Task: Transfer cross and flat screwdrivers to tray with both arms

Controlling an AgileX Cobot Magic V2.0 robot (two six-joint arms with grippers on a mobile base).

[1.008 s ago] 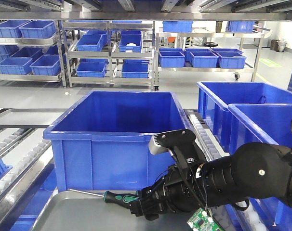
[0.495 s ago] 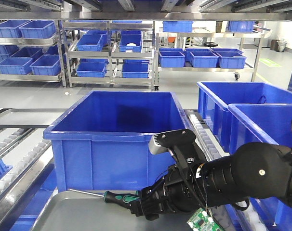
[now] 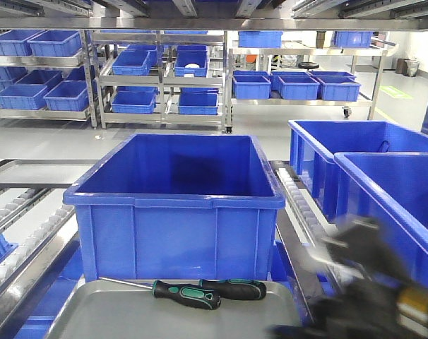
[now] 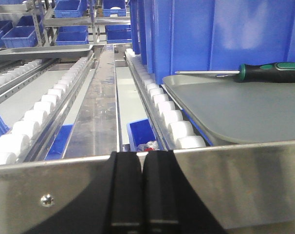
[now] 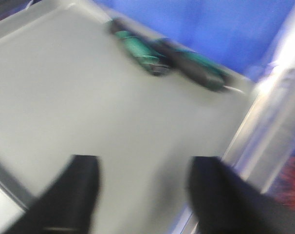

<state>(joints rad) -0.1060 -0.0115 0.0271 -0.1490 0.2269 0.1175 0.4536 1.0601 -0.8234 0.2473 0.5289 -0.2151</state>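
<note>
Two black-and-green screwdrivers lie side by side on the grey metal tray (image 3: 108,318). The front one (image 3: 188,294) points its thin shaft left. The other (image 3: 235,287) lies just behind it to the right. In the right wrist view both screwdrivers (image 5: 140,51) (image 5: 196,68) rest at the far end of the tray (image 5: 89,112). My right gripper (image 5: 147,190) is open and empty above the tray's near part. The right arm (image 3: 362,296) is a blur at the lower right. My left gripper (image 4: 142,190) is shut on nothing, in front of a metal rail, left of the tray (image 4: 235,107).
A big blue bin (image 3: 173,201) stands right behind the tray, and more blue bins (image 3: 369,169) stand to the right. White roller tracks (image 4: 162,105) run along the tray's left side. Racks of blue bins (image 3: 157,78) fill the background.
The right arm has pulled away from the screwdrivers, down and to the right, and is blurred by motion. The second screwdriver now lies uncovered on the tray beside the first.
</note>
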